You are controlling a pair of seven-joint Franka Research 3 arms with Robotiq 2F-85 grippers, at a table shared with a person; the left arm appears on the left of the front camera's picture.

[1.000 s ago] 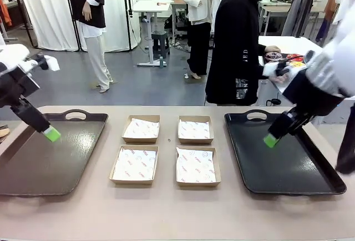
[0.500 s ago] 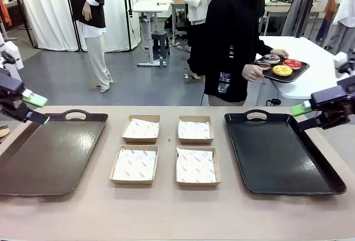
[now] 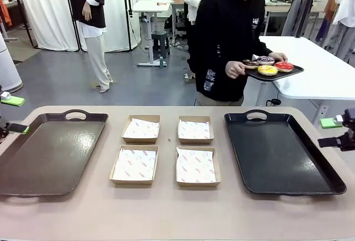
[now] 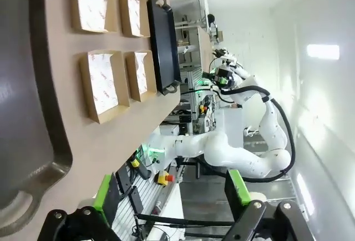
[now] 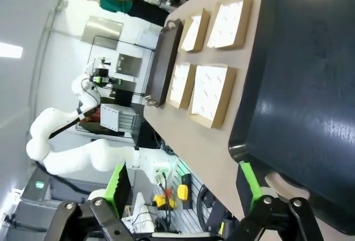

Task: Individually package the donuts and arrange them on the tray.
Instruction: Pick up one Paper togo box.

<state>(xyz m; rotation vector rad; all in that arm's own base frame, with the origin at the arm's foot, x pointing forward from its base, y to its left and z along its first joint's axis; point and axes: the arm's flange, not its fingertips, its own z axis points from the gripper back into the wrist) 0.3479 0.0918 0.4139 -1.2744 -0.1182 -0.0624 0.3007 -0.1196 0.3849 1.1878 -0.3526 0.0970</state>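
Across the table a person in black holds a small dark serving tray point(image 3: 294, 71) with several donuts on it: a yellow donut point(image 3: 267, 70), a red one point(image 3: 284, 66), a sprinkled one point(image 3: 265, 60) and a chocolate one point(image 3: 249, 63). Two large dark trays lie on the table, one on the left point(image 3: 33, 141) and one on the right point(image 3: 277, 157). My left gripper point(image 3: 14, 114) stands open at the table's far left edge. At the far right edge my right gripper point(image 3: 333, 132) is open too. Nothing sits between either pair of fingers in the left wrist view point(image 4: 172, 194) or the right wrist view point(image 5: 184, 184).
Several shallow cardboard boxes lined with printed paper sit between the trays, two at the back point(image 3: 141, 129) point(image 3: 195, 130) and two in front point(image 3: 135, 165) point(image 3: 198, 166). A white table point(image 3: 327, 77) stands behind the person.
Both arms have drawn back from over the large trays to the table's left and right edges. The person has turned to the table with the donuts.
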